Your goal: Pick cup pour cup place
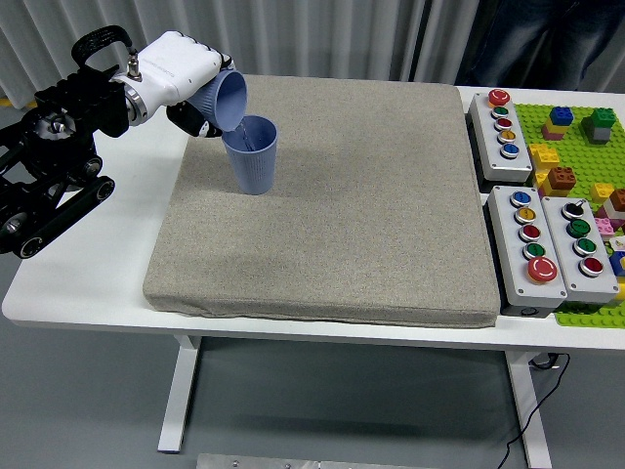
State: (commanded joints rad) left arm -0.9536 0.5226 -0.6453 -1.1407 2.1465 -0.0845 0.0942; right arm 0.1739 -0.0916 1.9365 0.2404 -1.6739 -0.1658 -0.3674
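Two blue ribbed cups are in the head view. One cup [252, 156] stands upright on the grey mat [332, 205], near its back left corner. My left hand [186, 83] is shut on the other cup [223, 100], which is tipped on its side with its mouth facing right, just above the standing cup's rim. The hand's white shell hides most of the fingers. My right hand is out of view.
Three grey button boxes [540, 239] sit to the right of the mat, and a green brick plate [586, 147] with several coloured bricks lies beyond them. A person in dark clothes [547, 39] stands at the far right.
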